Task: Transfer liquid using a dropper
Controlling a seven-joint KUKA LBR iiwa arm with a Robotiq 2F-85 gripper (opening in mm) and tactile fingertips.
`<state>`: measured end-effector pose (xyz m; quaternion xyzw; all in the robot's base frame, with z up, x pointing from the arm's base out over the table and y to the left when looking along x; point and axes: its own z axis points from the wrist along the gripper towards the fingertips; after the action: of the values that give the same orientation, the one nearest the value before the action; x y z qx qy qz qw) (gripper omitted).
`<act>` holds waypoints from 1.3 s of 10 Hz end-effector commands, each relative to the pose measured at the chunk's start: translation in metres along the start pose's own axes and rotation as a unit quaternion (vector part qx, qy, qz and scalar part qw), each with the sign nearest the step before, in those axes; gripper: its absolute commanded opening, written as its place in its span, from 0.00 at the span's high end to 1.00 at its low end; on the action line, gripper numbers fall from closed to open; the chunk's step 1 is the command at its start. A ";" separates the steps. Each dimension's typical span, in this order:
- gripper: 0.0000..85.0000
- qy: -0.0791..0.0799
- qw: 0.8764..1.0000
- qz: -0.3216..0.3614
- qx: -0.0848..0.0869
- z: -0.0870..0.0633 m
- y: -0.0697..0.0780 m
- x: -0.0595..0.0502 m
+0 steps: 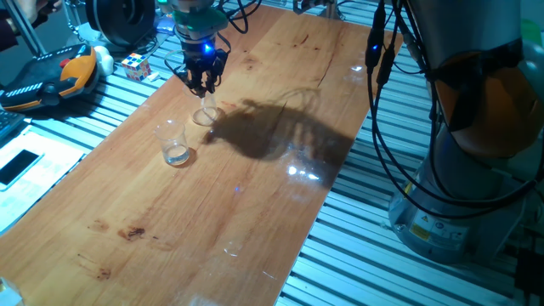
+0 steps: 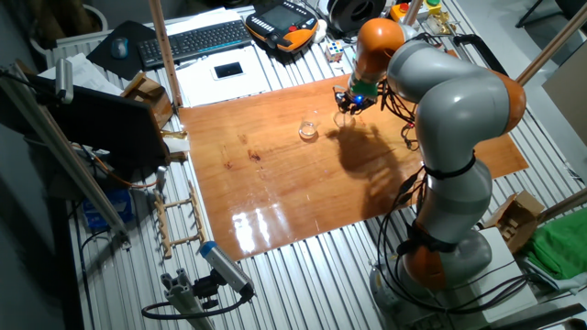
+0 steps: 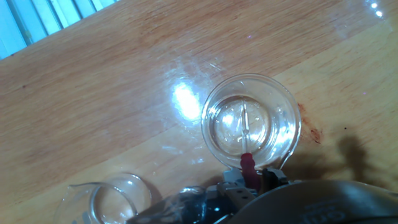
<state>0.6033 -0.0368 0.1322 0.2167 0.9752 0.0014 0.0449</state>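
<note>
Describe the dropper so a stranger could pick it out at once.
Start at the wooden tabletop and find the glass beaker under the arm's tool. The dropper stands in that beaker, held by the tool. Unlike the wide beaker nearby, it is a thin clear tube with a red end.

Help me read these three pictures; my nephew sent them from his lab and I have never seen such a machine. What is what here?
The big grey and orange thing is a robot arm standing at a wooden table. Two pictures come from fixed cameras on different sides of the table. The third comes from a camera on the arm's hand, looking down along its fingers. Two clear glass beakers of similar height stand on the table, one of which holds a little clear liquid. The gripper hangs right over one beaker and holds a thin clear dropper with a red end, tip pointing down into the beaker. Behind the table lie a keyboard and a puzzle cube.
</note>
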 end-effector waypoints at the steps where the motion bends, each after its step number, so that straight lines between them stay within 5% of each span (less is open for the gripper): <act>1: 0.67 -0.001 1.000 0.000 0.001 0.000 0.000 0.000; 13: 0.73 -0.008 1.000 -0.008 -0.004 -0.003 0.000 -0.001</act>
<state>0.6039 -0.0370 0.1353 0.2082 0.9766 0.0025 0.0541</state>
